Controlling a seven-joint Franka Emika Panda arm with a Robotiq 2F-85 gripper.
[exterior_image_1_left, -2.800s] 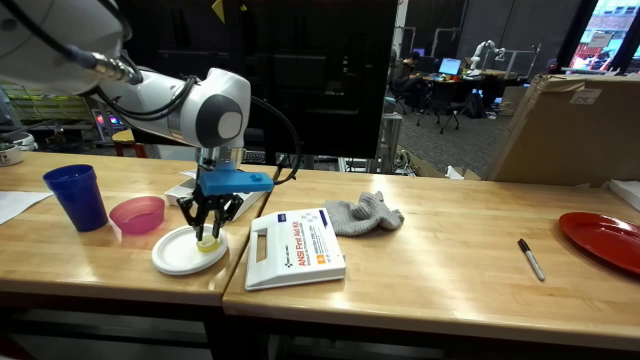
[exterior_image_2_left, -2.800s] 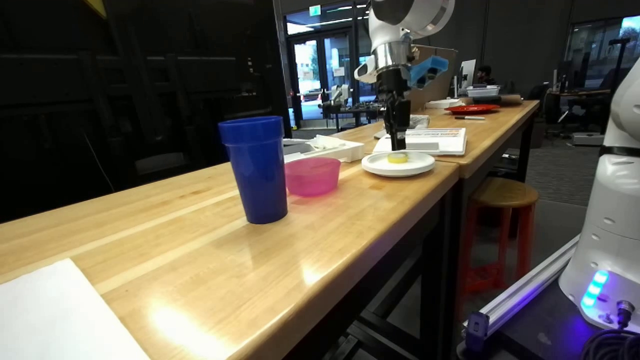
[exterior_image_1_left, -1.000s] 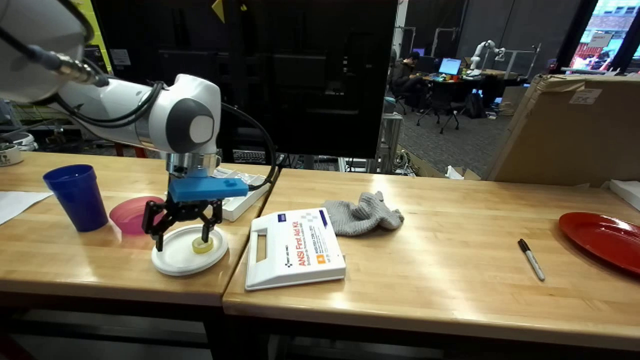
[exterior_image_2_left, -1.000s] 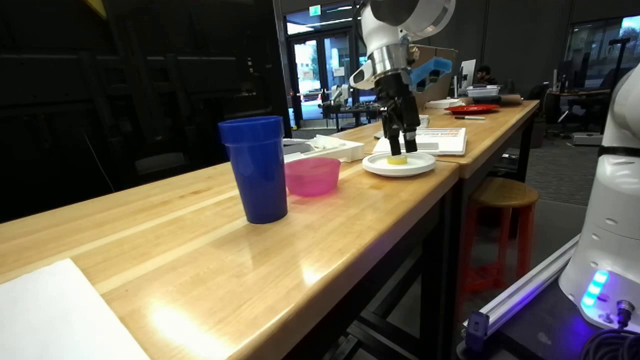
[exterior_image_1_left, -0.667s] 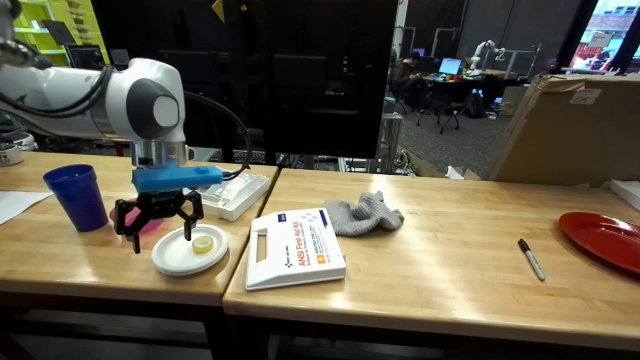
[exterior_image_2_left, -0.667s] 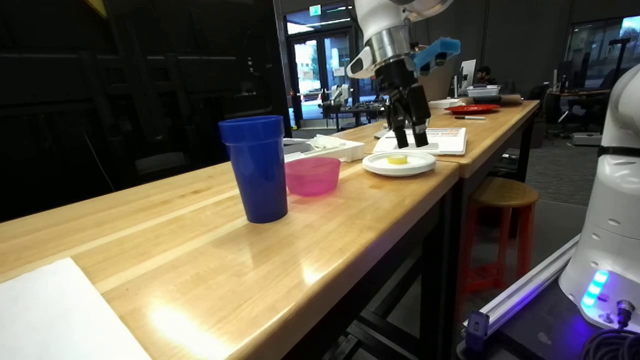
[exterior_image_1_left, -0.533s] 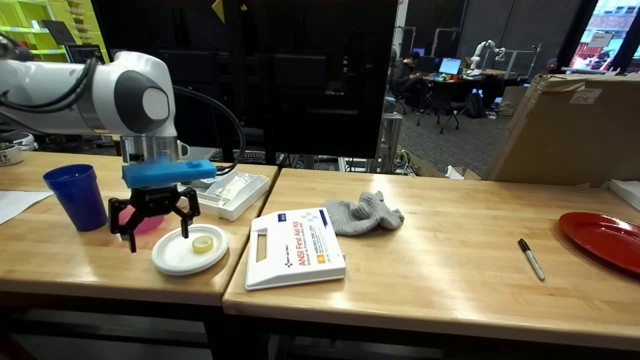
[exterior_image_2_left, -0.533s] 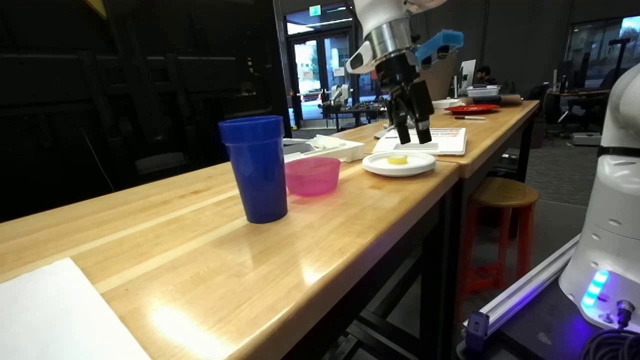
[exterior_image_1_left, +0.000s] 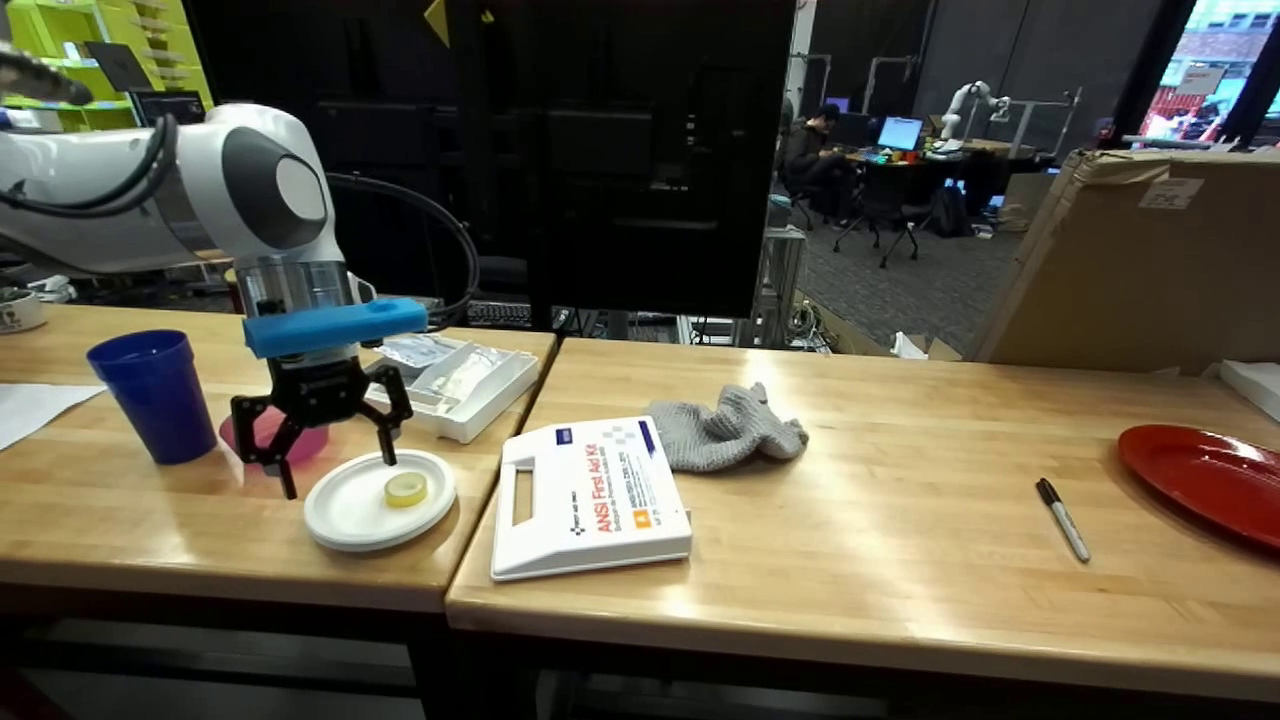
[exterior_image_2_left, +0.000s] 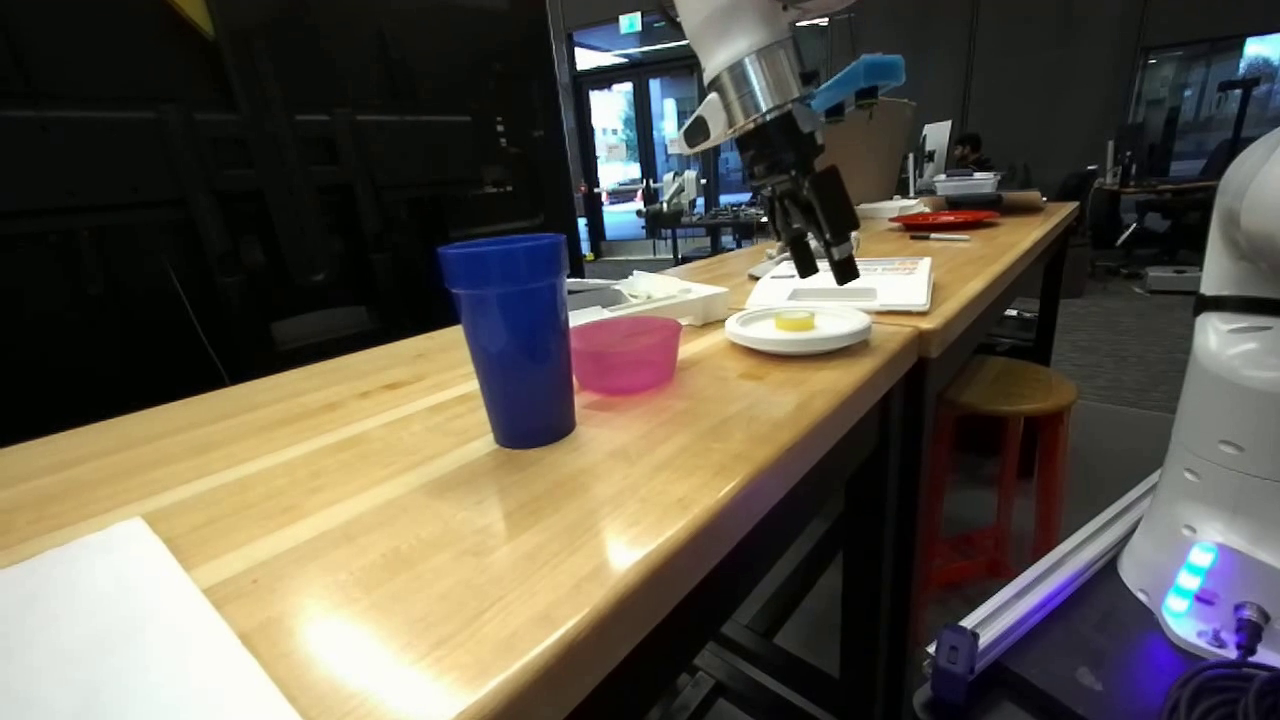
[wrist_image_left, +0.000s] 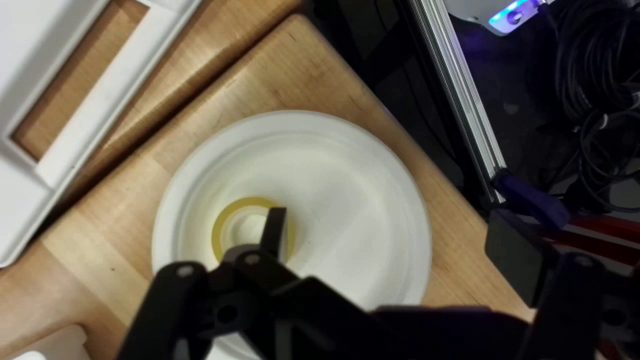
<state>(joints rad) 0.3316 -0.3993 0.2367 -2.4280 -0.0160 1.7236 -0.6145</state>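
Observation:
My gripper (exterior_image_1_left: 339, 474) stands wide open with nothing between its fingers, tilted, above the left part of a white plate (exterior_image_1_left: 345, 515). On that plate lies a yellow tape roll (exterior_image_1_left: 405, 501), flat and apart from the gripper. In an exterior view the gripper (exterior_image_2_left: 825, 270) hangs clear above the roll (exterior_image_2_left: 795, 320) and the plate (exterior_image_2_left: 750, 335). From the wrist view, one finger (wrist_image_left: 276, 232) covers part of the tape roll (wrist_image_left: 218, 232), and the other finger (wrist_image_left: 515, 255) shows past the plate's (wrist_image_left: 340, 175) right rim.
A pink bowl (exterior_image_2_left: 625, 355) and a tall blue cup (exterior_image_2_left: 510, 350) stand beside the plate. Behind it is a white compartment tray (exterior_image_1_left: 495, 400). A first aid kit (exterior_image_1_left: 600, 500), grey cloth (exterior_image_1_left: 715, 435), marker (exterior_image_1_left: 1062, 520) and red plate (exterior_image_1_left: 1200, 480) lie farther right.
Earlier the fingers stood close together at the tape roll. Since then they have opened, and the gripper has risen, shifted left in an exterior view and tilted. The roll stays on the plate.

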